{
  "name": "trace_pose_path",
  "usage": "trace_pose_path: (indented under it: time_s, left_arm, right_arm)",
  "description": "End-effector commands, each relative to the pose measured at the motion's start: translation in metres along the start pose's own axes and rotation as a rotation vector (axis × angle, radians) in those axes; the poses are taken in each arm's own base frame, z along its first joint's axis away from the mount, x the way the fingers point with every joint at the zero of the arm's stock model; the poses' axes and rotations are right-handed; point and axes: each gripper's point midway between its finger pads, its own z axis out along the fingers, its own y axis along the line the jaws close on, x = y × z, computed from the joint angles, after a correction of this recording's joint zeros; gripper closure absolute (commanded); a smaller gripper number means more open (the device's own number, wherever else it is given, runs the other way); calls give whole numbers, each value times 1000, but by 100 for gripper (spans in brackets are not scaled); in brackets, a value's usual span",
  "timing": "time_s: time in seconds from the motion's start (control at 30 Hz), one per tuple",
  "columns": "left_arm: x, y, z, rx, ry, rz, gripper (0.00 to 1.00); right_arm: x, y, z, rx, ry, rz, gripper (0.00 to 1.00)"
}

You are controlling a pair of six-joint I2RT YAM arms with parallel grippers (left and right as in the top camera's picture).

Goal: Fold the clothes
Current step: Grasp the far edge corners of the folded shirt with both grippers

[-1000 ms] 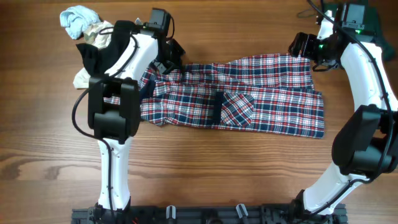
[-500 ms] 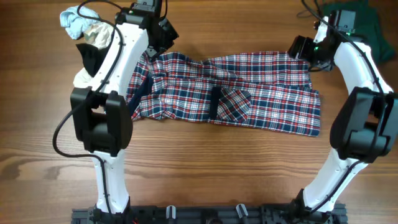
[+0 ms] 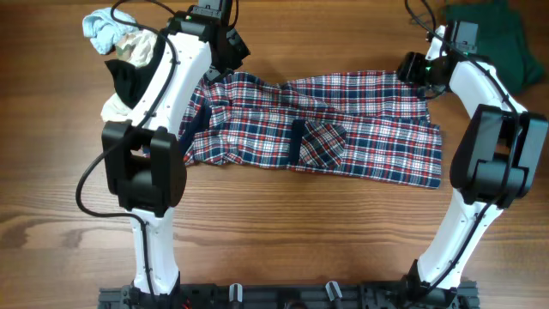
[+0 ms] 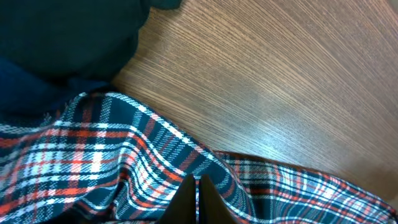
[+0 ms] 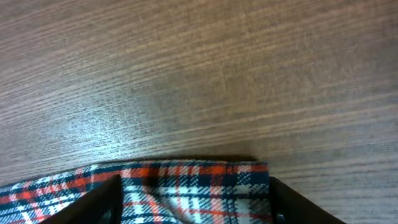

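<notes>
Left pincer [image 4: 196, 190]: the two fingertips are pressing together at the bottom centre of the left wrist view and are hovering empty above the plaid shirt [image 4: 93, 162]. In the overhead view this pincer [image 3: 225, 67] is hovering at the far left corner of the shirt, where the cloth is bunching into ridges.

Right pincer [image 5: 194, 208]: the fingers [image 5: 99, 202] are standing spread, one at each lower corner of the right wrist view. A hemmed edge of the shirt [image 5: 186, 180] is lying between them. Whether either finger is touching the cloth cannot be told. In the overhead view this pincer [image 3: 418, 73] is hovering at the far right corner of the shirt.

Plaid shirt [image 3: 343, 129]: the red, white and navy garment is lying stretched across the middle of the worktop [image 3: 274, 232], spanning the gap between the two arms. Its chest pocket [image 3: 328, 144], with a navy strip along its left side, is facing up near the centre.

Other clothes: a dark green garment [image 3: 485, 30] is lying at the far right corner of the worktop, just beyond the right arm. A black garment [image 3: 129, 81] and a white and pale-blue bundle [image 3: 105, 27] are piling together at the far left, beside the left arm.
</notes>
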Motion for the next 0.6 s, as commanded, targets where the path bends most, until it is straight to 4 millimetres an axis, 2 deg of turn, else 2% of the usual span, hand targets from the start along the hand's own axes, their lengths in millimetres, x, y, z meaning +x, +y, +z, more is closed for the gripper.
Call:
trace_pose_path:
  time_s: [0.0,0.07,0.1,0.13,0.2,0.23,0.27,0.3,0.33,0.37,0.43,0.47,0.5,0.57]
  left_arm:
    - [-3,0,-6,-12,-30,28,96]
    - [0,2,2,-23,-17,29,96]
    - [1,3,7,-29,-10,30,96]
    - [4,7,16,-43,3,29,96]
    - [8,11,30,-61,27,28,90]
    - [11,15,39,-71,42,26,82]
    - [14,19,51,-85,57,25,57]
    - [15,19,57,-85,60,25,39]
    - [13,19,62,-83,54,24,27]
    - [9,17,65,-72,42,32,23]
    - [5,12,65,-52,22,55,18]
    - [4,11,65,-47,19,55,19]
    - [3,10,65,-42,17,46,21]
    - [2,8,66,-36,13,-61,31]
  right_arm:
    - [-4,-1,6,-6,-13,1,45]
    - [-4,-1,6,-6,-15,0,60]
    - [-4,-2,6,-6,-12,1,73]
    - [-3,-2,6,-5,-7,1,81]
    - [-2,-2,6,-4,-4,2,84]
    - [-2,-2,6,-5,-3,2,85]
    - [-1,-2,6,-4,-1,2,85]
    - [0,-2,6,-4,1,2,85]
    - [0,-2,6,-3,4,3,85]
    - [1,-2,6,-3,7,4,85]
    - [1,-2,6,-3,8,3,85]
    - [1,-2,6,-3,7,4,85]
    - [1,-2,6,-3,7,4,85]
    - [1,-2,6,-3,8,3,85]
